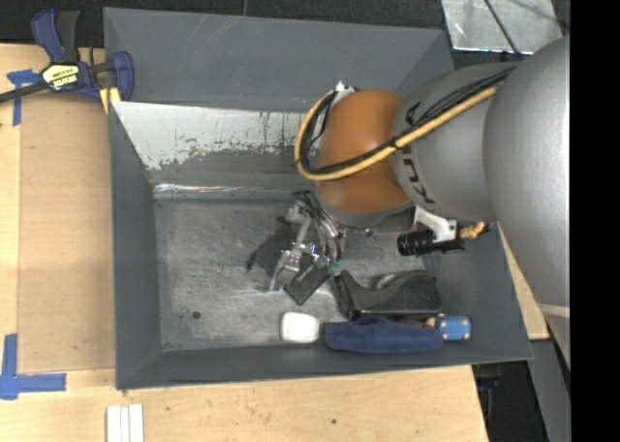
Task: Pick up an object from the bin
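Observation:
My gripper (289,269) hangs below the orange wrist cover, low over the middle of the bin floor. Its two dark fingers stand apart, open, with nothing between them. A small white block (299,327) lies just below it near the front wall. To the right of the block lies a long dark blue roll (380,336) with a lighter blue cap at its right end. A flat black thing (389,298) lies right of the gripper, just above the blue roll.
A short black cylinder (429,242) with a white and brass end sits at the right, fixed to the arm. The arm covers the bin's back right part. The left half of the floor is bare metal.

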